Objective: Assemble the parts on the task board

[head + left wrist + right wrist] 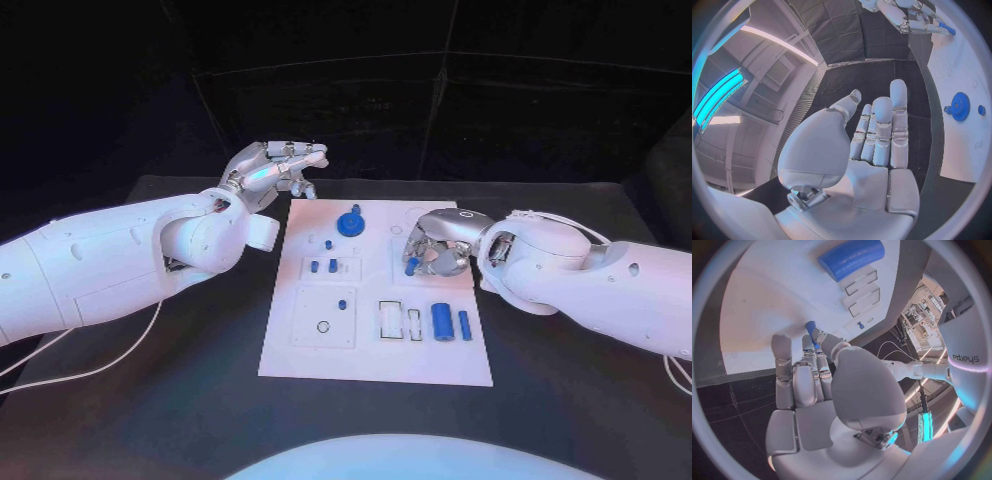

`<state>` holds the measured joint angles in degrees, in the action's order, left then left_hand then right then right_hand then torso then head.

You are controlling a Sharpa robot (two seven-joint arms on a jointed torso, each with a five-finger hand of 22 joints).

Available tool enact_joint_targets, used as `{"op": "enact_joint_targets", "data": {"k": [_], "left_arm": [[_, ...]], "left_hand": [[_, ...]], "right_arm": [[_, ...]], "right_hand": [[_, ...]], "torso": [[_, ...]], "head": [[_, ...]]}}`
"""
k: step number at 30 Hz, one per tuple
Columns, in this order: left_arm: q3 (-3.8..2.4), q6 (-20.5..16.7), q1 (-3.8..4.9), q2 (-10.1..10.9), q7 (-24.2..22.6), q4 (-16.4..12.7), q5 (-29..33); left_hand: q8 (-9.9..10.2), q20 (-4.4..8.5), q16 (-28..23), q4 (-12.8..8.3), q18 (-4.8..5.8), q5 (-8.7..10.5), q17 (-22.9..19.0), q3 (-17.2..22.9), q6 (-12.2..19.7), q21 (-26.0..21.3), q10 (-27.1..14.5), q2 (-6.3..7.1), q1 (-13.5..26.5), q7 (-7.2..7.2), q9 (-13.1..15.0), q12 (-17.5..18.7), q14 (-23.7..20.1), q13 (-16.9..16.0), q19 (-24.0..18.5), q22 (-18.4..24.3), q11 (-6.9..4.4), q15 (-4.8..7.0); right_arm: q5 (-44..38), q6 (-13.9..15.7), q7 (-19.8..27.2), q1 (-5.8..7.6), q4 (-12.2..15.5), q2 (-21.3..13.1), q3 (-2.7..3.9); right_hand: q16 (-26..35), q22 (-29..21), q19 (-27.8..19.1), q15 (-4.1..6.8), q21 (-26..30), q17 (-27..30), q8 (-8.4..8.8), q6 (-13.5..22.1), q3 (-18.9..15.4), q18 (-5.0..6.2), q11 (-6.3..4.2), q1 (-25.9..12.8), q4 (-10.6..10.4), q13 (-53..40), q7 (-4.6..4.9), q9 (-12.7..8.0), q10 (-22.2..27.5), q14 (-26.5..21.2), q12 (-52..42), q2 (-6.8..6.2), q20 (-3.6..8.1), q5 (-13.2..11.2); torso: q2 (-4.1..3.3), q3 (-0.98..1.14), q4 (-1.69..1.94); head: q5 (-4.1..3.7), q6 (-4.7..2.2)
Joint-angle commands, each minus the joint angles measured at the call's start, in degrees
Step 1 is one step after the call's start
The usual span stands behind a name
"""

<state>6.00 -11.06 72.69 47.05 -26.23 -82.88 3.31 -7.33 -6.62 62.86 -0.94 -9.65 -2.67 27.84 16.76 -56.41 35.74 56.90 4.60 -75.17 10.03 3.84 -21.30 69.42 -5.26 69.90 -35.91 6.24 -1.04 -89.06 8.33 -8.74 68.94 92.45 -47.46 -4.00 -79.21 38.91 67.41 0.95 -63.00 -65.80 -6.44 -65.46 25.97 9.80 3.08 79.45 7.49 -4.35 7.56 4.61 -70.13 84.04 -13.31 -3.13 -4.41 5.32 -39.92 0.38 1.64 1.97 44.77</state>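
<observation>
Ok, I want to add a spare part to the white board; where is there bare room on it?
The near strip of the board, below the two blue cylinders and the square outlines, is bare. The far right corner has no parts lying on it, but the right robot hand holds a small blue peg there.

black table, white task board on it

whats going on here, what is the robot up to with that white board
The robot is assembling small blue parts on the white task board. Its right hand pinches a small blue peg over the board's right side. The left hand holds nothing, its fingers straight, off the board's far left corner. A blue gear sits near the far edge, and two blue cylinders lie on the board nearer the robot.
</observation>
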Motion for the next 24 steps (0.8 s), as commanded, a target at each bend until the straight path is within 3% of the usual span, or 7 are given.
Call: {"op": "enact_joint_targets", "data": {"k": [1,8,13,19,24], "left_arm": [[-0.04,1.08,0.07,0.01,-0.18,0.00,0.13],[-0.04,1.15,0.07,-0.05,-0.21,0.25,0.13],[-0.04,1.16,0.07,-0.20,-0.20,0.63,0.13],[-0.03,1.24,0.06,-0.43,-0.18,1.02,0.13],[-0.03,1.27,0.06,-0.68,-0.15,1.35,0.13]], "left_hand": [[0.29,-0.27,0.28,-0.04,-0.71,-0.08,0.05,-0.29,-0.06,-0.24,-0.30,-0.37,0.20,0.31,0.03,-0.29,-0.03,0.07,-0.01,0.05,0.08,-0.32],[0.27,-0.28,0.17,-0.07,-0.72,-0.08,-0.35,-0.33,-0.02,-0.20,-0.36,-0.42,0.11,0.31,0.04,-0.34,-0.13,0.07,0.11,0.04,0.09,-0.33],[0.27,-0.28,0.17,-0.07,-0.72,-0.08,-0.35,-0.33,-0.02,-0.20,-0.36,-0.42,0.11,0.31,0.04,-0.34,-0.13,0.07,0.11,0.04,0.09,-0.33],[0.27,-0.28,0.15,-0.08,-0.72,-0.08,-0.42,-0.33,-0.01,-0.19,-0.38,-0.46,0.07,0.31,0.04,-0.37,-0.15,0.08,0.15,0.04,0.09,-0.33],[0.26,-0.29,0.13,-0.09,-0.72,-0.08,-0.49,-0.33,0.00,-0.18,-0.40,-0.50,0.03,0.31,0.04,-0.39,-0.17,0.08,0.19,0.04,0.09,-0.33]], "right_arm": [[-0.28,4.83,-0.18,0.14,0.93,-0.37,0.10],[3.14,6.67,-0.08,0.19,4.81,-3.21,0.23],[5.52,7.57,0.38,0.21,7.53,-3.55,1.27],[6.29,7.99,1.01,0.19,9.48,-1.58,1.64],[6.27,7.57,1.51,0.15,9.02,1.93,1.69]], "right_hand": [[-0.09,0.55,0.35,0.52,-0.42,0.13,-0.09,-0.44,0.40,-0.83,0.04,-0.67,-0.23,-0.05,-0.04,0.30,-0.39,2.14,-0.14,0.48,-0.09,-0.22],[-0.06,0.65,0.36,0.54,-0.64,0.31,0.03,-0.52,0.50,-0.83,-0.02,-1.66,-0.73,-0.05,-0.14,0.29,-0.42,2.09,-0.05,-0.16,-0.10,0.06],[-0.09,0.62,0.32,0.55,-0.64,0.27,0.07,-0.53,0.57,-0.82,-0.02,-1.82,-0.84,-0.05,-0.16,0.29,-0.42,2.09,-0.01,-0.21,-0.10,0.26],[-0.08,0.50,0.25,0.55,-0.59,0.30,0.10,-0.52,0.63,-0.79,-0.03,-1.95,-0.95,-0.04,-0.16,0.29,-0.41,2.08,0.02,-0.23,-0.10,0.39],[-0.10,0.41,0.20,0.55,-0.57,0.27,0.13,-0.50,0.68,-0.78,-0.02,-2.06,-1.04,-0.04,-0.17,0.28,-0.39,2.08,0.05,-0.23,-0.10,0.55]], "torso": [[0.01,0.01,-0.12],[0.10,-0.07,0.05],[0.03,0.04,0.09],[0.02,-0.04,0.09],[0.01,-0.07,0.03]], "head": [[-0.08,-0.07],[-0.35,-0.10],[0.15,-0.22],[0.79,-0.08],[1.32,0.03]]}}
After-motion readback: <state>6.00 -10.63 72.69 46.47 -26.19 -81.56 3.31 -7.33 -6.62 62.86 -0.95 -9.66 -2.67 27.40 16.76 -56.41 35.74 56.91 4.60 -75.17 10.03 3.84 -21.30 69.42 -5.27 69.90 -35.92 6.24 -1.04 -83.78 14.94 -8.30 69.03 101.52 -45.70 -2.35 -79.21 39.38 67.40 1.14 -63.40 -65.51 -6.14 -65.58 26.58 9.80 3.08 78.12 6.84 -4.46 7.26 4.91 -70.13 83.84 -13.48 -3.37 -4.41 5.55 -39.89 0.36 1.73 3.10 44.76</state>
